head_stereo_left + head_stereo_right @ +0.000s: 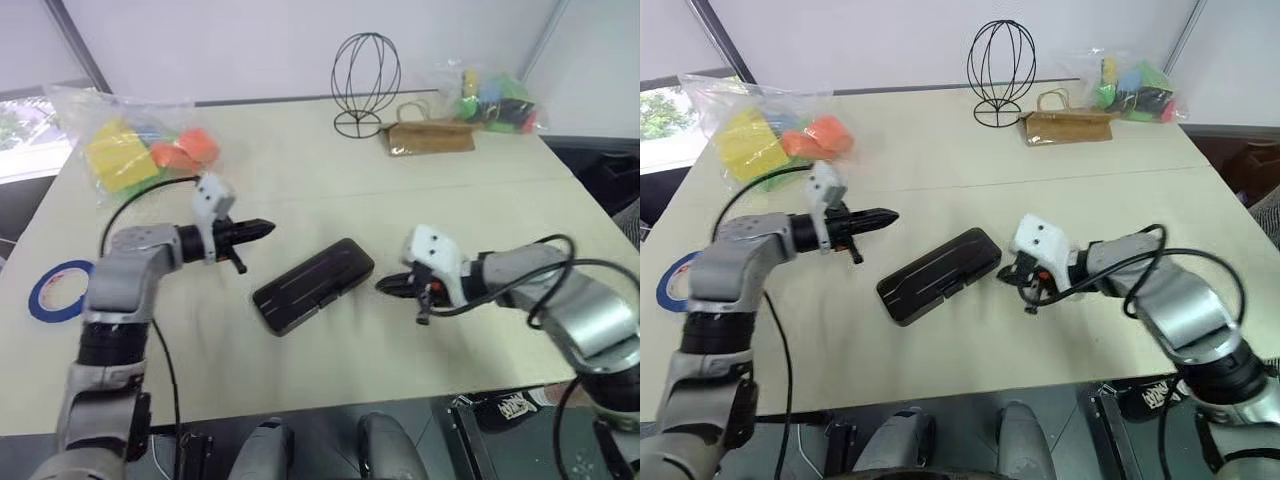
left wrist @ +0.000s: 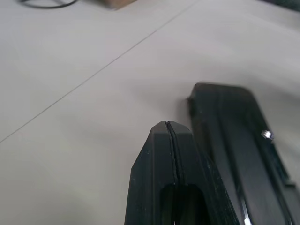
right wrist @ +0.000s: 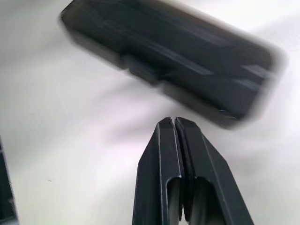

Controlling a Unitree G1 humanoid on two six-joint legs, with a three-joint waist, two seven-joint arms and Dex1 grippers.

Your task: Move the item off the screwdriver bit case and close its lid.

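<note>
Screwdriver bit case: flat, dark, lid lying down over it, set diagonally mid-worktop between the two tools; blue tape ring lies well apart at the worktop's left edge. Left tool and right tool: both raised beside the case, fingers pressed together, holding nothing. Risk: whether the latch has caught cannot be told, so the lid may spring open if unlatched; a low-swinging tool could shove the light case askew.

Lab/test rm: bare table, bagged props.
</note>
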